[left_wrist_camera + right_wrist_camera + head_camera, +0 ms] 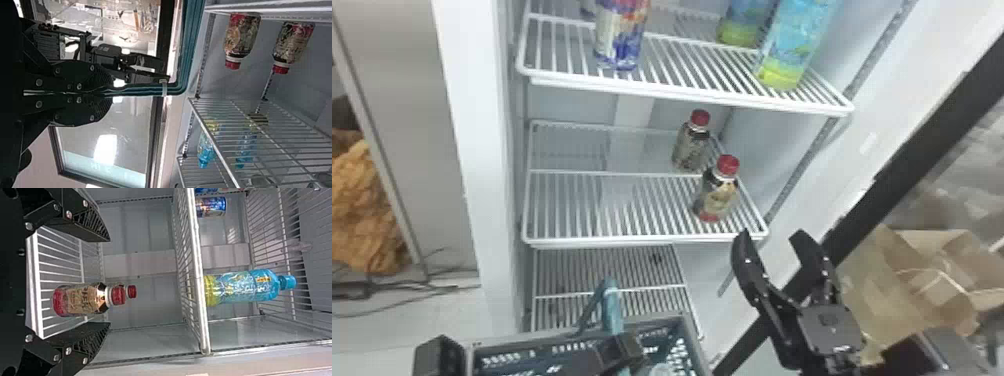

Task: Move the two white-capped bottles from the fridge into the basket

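The left gripper (105, 93) is clamped on the teal handle (182, 78), presumably to steady the basket (652, 321) for loading. The right gripper (773, 233) stands wide and empty, apparently set for the front bottle (717, 196). This unit and the rear bottle (691, 147), both red-capped, stand upright on a white wire shelf (632, 243) inside the fridge (482, 200). Brown paper (927, 270) lies outside.

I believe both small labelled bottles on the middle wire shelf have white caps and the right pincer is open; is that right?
Not quite: the head view shows red caps on both small labelled bottles on the middle white wire shelf; the right black pincer is open.
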`<state>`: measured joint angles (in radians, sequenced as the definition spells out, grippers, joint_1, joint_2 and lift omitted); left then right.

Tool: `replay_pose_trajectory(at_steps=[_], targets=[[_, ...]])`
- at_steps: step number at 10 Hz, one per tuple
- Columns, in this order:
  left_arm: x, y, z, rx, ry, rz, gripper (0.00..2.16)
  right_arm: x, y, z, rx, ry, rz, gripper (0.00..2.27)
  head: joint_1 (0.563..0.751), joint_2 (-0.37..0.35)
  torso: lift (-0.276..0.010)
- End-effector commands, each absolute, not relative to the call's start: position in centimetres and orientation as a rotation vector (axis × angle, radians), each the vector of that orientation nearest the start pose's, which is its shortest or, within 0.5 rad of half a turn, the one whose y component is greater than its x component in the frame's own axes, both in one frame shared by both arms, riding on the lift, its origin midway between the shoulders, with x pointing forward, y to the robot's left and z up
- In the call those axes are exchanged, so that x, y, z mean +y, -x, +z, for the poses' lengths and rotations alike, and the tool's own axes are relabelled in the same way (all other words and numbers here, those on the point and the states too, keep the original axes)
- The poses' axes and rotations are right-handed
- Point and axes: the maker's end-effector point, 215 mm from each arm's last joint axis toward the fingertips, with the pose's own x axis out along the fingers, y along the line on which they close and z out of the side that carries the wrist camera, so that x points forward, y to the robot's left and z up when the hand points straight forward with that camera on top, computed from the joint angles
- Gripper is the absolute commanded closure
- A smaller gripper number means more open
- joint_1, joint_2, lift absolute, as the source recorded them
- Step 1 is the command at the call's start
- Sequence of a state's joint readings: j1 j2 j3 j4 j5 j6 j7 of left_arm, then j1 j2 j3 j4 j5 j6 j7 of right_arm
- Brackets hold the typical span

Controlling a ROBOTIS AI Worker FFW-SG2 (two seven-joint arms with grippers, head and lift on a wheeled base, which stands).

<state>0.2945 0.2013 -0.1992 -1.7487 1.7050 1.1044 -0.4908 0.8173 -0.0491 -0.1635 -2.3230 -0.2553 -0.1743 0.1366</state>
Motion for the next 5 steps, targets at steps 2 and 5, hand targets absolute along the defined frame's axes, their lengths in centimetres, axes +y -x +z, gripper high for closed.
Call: replay_pose_trajectory(at_steps=[2,5], targets=[[-4.43,-27.05,-29.08,0.827,1.696,-1.268,1.12,-27.84,-35.88,-24.98,-0.130,-0.088,0.039,0.32,0.695,-0.350,-0.260],[-4.48,-27.00,-29.03,0.828,1.698,-1.270,1.12,-27.67,-35.95,-24.91,-0.133,-0.091,0.042,0.32,0.695,-0.350,-0.260]])
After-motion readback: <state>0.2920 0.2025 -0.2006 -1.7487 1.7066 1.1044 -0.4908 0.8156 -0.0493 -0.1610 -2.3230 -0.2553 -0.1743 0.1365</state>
